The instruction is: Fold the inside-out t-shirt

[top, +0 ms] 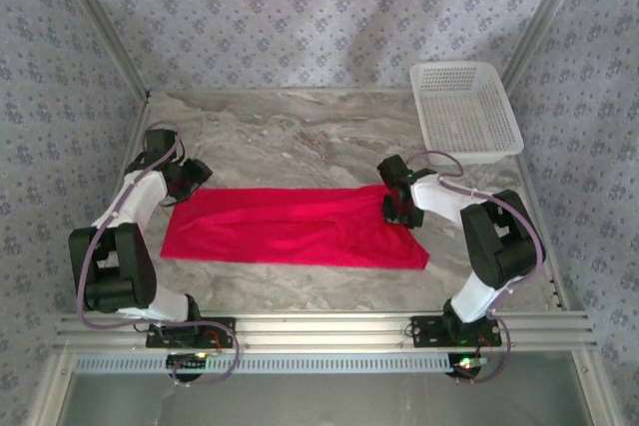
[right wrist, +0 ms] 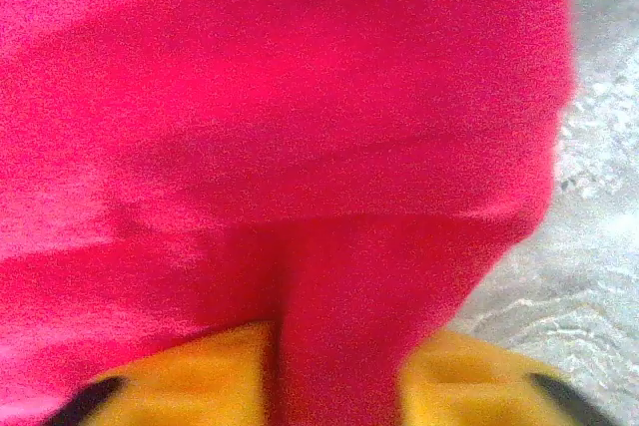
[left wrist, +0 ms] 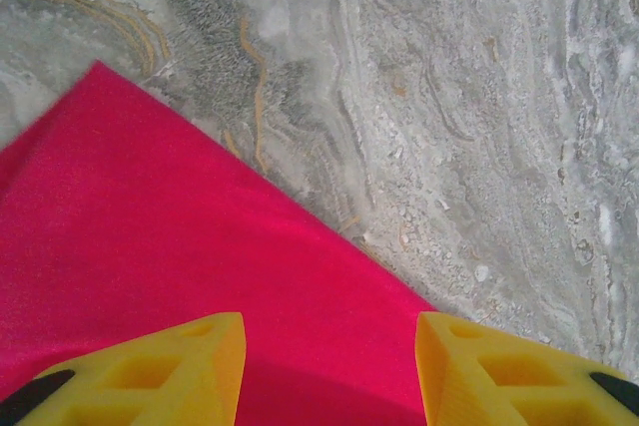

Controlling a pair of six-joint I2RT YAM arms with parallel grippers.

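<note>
The left gripper (left wrist: 329,351) gapes over the t-shirt (top: 290,226); blurred right wrist view shows right gripper (right wrist: 339,381) seemingly pinching a fold.

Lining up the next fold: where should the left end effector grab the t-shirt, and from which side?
I'd take the t-shirt by its far left corner, from above: the cloth lies flat with bare table beside it, and the open left end effector hovers over that edge.
</note>
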